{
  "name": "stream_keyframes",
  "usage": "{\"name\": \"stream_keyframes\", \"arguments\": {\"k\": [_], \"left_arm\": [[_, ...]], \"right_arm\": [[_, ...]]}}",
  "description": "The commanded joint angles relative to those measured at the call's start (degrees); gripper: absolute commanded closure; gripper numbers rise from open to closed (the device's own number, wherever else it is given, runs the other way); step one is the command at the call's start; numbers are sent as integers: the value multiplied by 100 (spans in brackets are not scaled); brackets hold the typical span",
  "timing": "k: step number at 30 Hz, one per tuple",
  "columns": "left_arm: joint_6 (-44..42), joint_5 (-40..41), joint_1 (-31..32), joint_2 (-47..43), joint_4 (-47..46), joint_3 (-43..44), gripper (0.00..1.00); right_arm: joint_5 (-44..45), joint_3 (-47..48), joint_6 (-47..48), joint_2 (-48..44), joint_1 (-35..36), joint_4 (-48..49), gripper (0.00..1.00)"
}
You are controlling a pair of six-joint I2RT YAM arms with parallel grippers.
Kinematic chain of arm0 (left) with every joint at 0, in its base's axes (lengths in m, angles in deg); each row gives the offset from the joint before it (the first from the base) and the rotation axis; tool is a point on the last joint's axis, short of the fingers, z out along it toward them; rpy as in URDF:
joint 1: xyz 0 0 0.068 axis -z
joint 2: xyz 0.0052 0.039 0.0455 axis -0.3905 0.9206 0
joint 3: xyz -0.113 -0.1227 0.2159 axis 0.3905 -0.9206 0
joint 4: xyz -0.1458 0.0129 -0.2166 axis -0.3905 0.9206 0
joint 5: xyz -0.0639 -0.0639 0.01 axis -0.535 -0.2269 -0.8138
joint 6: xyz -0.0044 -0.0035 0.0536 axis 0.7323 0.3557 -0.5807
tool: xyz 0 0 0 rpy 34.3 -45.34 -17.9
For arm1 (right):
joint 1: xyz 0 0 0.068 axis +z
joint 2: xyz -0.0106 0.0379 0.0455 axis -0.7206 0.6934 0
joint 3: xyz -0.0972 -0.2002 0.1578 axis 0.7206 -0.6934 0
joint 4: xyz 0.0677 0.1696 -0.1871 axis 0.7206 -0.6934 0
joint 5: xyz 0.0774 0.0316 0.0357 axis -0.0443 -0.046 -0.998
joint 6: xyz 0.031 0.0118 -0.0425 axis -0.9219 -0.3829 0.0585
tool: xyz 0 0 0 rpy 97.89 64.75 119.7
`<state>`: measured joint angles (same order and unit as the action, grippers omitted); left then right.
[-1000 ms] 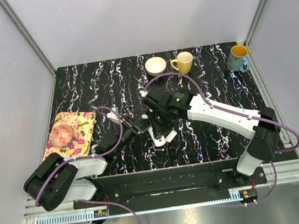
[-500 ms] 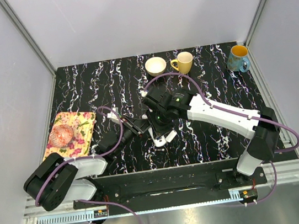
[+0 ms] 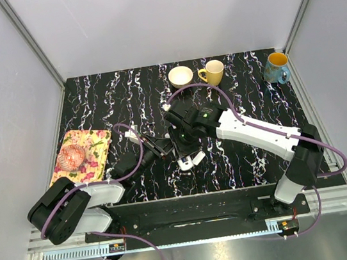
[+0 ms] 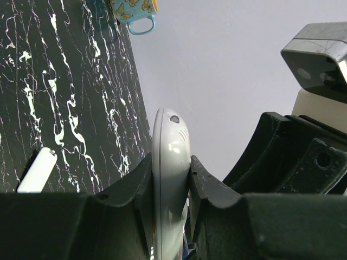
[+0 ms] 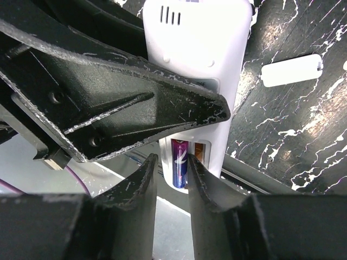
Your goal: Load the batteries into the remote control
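My left gripper [image 4: 172, 187] is shut on the white remote control [image 4: 169, 157] and holds it roughly flat above the black marbled table. In the right wrist view the remote [image 5: 200, 43] has its open recess facing the camera. A bluish-purple battery [image 5: 179, 161] lies in one slot, and the slot beside it shows a bare copper contact. My right gripper [image 5: 172, 162] hovers over that battery with its jaws narrowly apart, one on each side of it. In the top view both grippers meet at mid-table, left [image 3: 165, 148] and right [image 3: 181, 148], and hide most of the remote.
The small white cover piece [image 5: 291, 70] lies flat on the table beside the remote and also shows in the left wrist view [image 4: 37, 169]. At the back stand a white bowl [image 3: 181, 76], a yellow mug [image 3: 212, 72] and a blue mug [image 3: 276, 67]. A floral cloth [image 3: 83, 155] lies at the left.
My right gripper has shifted slightly left and toward the back over the remote. The left arm holds still with the remote.
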<state>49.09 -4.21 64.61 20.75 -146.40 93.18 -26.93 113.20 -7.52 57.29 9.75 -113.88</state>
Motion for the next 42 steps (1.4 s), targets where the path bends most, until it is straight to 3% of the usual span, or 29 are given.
{"name": "stream_keyframes", "arguments": {"k": [1, 16, 42], "left_arm": [[479, -238, 197, -205, -987, 439, 100], [356, -150, 39, -258, -803, 351, 100], [83, -62, 21, -363, -196, 430, 100]], "right_arm": [[316, 182, -87, 146, -31, 712, 66], [421, 138, 62, -311, -31, 246, 59], [764, 243, 185, -611, -22, -351, 54]]}}
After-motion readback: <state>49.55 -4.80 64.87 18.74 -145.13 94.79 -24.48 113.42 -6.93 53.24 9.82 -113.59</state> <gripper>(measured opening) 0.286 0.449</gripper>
